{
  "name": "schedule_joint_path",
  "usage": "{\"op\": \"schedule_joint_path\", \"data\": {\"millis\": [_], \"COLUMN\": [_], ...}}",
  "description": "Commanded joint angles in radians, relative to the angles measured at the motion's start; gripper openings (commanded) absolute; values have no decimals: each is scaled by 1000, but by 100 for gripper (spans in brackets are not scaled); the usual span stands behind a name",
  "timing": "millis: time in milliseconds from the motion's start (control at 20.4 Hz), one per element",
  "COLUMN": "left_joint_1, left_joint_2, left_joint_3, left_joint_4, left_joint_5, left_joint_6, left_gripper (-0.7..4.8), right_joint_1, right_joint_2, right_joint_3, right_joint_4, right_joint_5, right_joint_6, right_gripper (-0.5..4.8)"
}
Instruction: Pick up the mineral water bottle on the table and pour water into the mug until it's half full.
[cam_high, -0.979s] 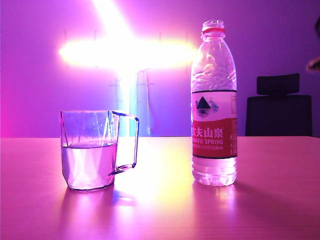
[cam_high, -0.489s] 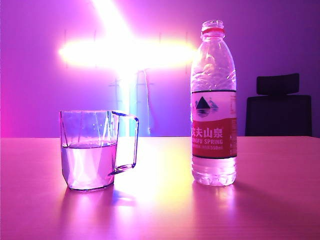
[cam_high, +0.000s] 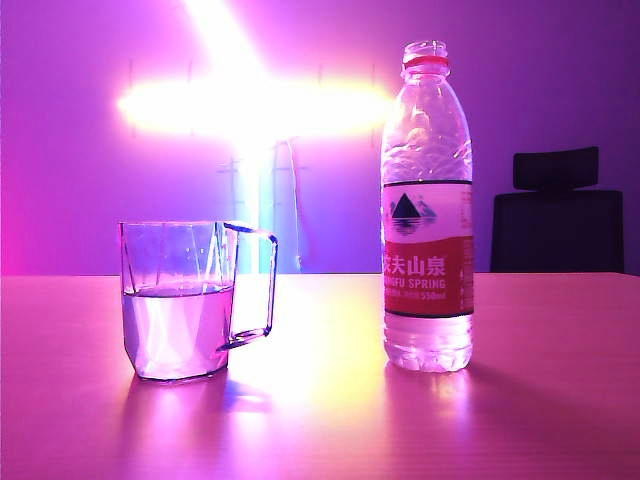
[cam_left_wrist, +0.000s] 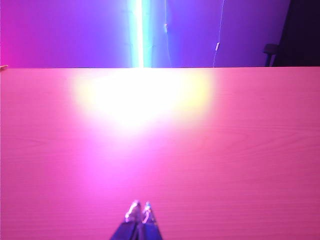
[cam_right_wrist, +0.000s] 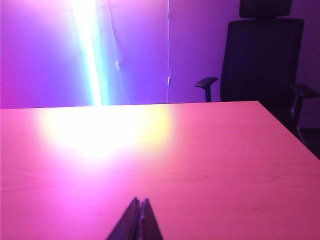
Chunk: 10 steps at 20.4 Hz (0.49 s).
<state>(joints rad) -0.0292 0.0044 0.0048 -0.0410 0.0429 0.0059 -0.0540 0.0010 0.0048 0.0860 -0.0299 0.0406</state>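
Mineral water bottle (cam_high: 428, 205) stood upright right of half-filled mug (cam_high: 180, 300) on surface (cam_high: 320, 420), left claw (cam_left_wrist: 139, 212) pinched together, right claw (cam_right_wrist: 139, 204) likewise, nothing held.

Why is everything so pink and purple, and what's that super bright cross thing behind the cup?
Exterior view: coloured light tints everything pink; a glaring cross washes out the wall behind the mug and mineral water bottle. Left wrist view: glare on the table ahead of the shut left gripper. Right wrist view: a similar bright patch beyond the shut right gripper; the chair looks dark.
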Motion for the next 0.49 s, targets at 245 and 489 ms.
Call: {"op": "schedule_joint_path", "data": {"millis": [245, 489], "left_joint_1": [-1, -1], "left_joint_2": [2, 2], "left_joint_3": [4, 4], "left_joint_4": [12, 12], "left_joint_5": [3, 3], "left_joint_6": [-3, -3], "left_gripper": [-2, -2], "right_joint_1": [17, 16], "right_joint_2": [-1, -1], "right_joint_3": [-4, -4], "right_joint_4": [15, 15], "right_joint_5": [31, 28], "right_joint_6": [-16, -16], "right_gripper": [-5, -5]}}
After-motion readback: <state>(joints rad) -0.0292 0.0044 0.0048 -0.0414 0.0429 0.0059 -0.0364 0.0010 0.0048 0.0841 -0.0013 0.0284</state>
